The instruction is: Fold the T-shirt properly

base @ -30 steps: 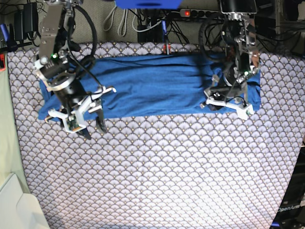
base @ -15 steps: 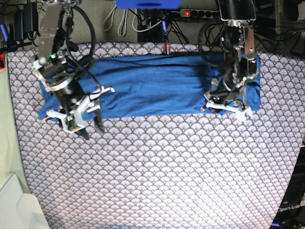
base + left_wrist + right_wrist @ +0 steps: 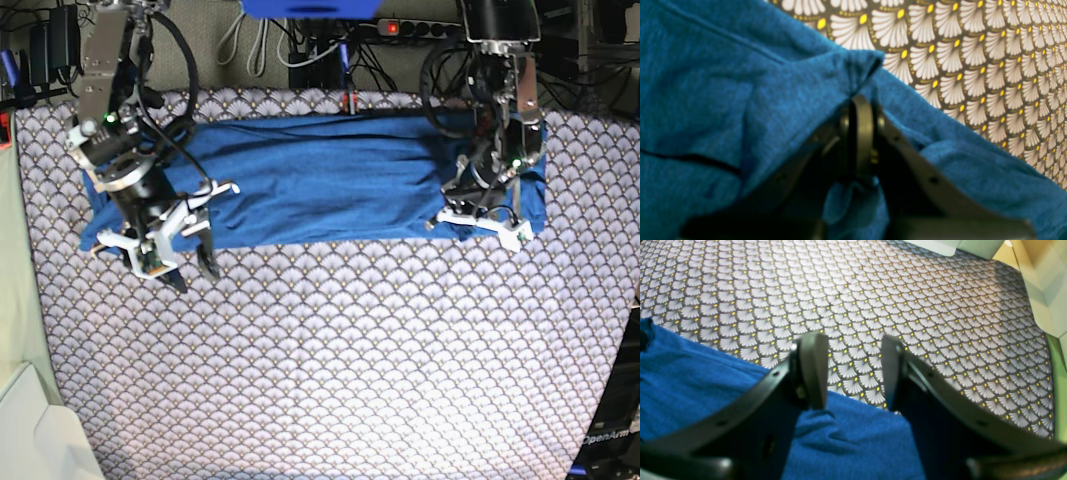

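A: Where's the shirt (image 3: 320,180)?

B: Lying in a long folded band across the far part of the table, on the scale-patterned cloth (image 3: 340,360). Its near edge runs roughly straight from one arm to the other.

A: And the left gripper (image 3: 858,110)?

B: Pressed together, pinching a peak of the blue fabric; the wrist view shows the cloth bunched up over its tips and draping down both sides. In the base view it sits low on the shirt's end, on that view's right.

A: The right gripper (image 3: 853,370)?

B: Spread, with nothing between the fingers. It hangs over the shirt's near edge at the other end; it's held well above the fabric, not touching it.

A: What's around?

B: A power strip (image 3: 420,27) with a red light and a tangle of cables (image 3: 300,50) along the far edge, past the cloth. A pale green box (image 3: 35,430) at the near corner on the base view's left.

A: Any writing?

B: White lettering on a dark part at the near corner (image 3: 605,438), on the base view's right. It seems to read "OpenArm", cut off by the frame.
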Controlling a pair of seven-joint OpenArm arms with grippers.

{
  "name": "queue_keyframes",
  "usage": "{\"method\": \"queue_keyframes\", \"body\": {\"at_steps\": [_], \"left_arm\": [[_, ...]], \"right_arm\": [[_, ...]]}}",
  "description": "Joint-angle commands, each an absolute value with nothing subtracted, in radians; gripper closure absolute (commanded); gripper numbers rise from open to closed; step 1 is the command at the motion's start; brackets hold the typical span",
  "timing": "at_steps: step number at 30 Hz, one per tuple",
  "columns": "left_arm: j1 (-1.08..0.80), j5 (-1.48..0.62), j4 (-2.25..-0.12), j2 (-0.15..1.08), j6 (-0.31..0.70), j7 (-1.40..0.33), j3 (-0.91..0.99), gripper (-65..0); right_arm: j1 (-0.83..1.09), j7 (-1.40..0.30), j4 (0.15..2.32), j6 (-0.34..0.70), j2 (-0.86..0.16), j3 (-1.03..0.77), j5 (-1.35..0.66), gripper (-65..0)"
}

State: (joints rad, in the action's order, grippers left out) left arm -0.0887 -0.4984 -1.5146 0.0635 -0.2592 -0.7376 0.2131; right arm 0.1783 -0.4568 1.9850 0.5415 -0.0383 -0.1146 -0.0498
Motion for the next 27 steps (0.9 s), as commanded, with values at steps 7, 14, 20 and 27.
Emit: {"method": "queue_keyframes", "body": {"at_steps": [7, 14, 20, 27], "left_arm": [[-0.097, -0.513, -1.575, 0.064, -0.269, -0.762, 0.213, -0.3], [-0.137, -0.513, -1.716, 0.056, -0.263, -0.851, 0.272, -0.3], [-0.145, -0.545, -1.797, 0.064, -0.259, -0.946, 0.383, -0.4], [-0.183, -0.714, -1.839, 0.134, -0.259, -1.017, 0.489, -0.4]], "right_arm": [[0.168, -0.429, 2.000, 0.545, -0.041, -0.114, -0.064, -26.9], [0.168, -0.429, 2.000, 0.545, -0.041, -0.114, -0.064, -26.9], [0.168, -0.429, 2.000, 0.545, -0.038, -0.114, -0.065, -26.9], [0.168, -0.429, 2.000, 0.545, -0.038, -0.114, -0.065, -26.9]]}}
